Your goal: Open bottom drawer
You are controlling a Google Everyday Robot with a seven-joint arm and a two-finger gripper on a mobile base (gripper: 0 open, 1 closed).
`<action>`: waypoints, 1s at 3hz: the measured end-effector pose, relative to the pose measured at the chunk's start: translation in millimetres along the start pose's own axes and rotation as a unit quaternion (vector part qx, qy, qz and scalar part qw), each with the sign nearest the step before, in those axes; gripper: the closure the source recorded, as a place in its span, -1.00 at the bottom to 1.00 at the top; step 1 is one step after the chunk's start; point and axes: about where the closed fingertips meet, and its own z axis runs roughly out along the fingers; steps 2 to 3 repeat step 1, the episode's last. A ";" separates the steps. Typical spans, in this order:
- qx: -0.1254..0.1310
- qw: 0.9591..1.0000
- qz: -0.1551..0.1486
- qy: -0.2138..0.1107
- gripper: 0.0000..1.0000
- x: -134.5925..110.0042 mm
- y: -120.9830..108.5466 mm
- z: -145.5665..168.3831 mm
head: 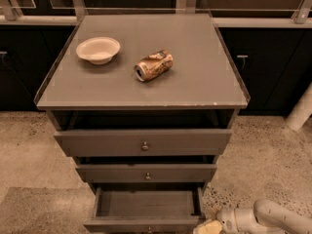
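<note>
The grey bottom drawer (146,224) stands pulled out at the foot of the cabinet. Its empty inside (146,204) shows from above, and its front runs along the lower edge of the view. The knob is cut off at the frame's bottom. My gripper (208,227) is at the lower right, beside the drawer's right front corner, on a white arm (273,218) that comes in from the right. Above the bottom drawer are the middle drawer (146,173) and the top drawer (144,143), both with small round knobs.
A white bowl (98,49) and a crushed can (153,65) lie on the grey cabinet top (195,82). Dark cabinets line the back wall. A white post (301,110) stands at the right. The floor is speckled stone.
</note>
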 end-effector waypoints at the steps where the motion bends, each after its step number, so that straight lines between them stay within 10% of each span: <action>1: 0.000 1.000 0.000 0.000 -1.00 0.0 0.0 0.0; 3: 0.000 1.000 0.000 0.000 -1.00 0.0 0.0 0.0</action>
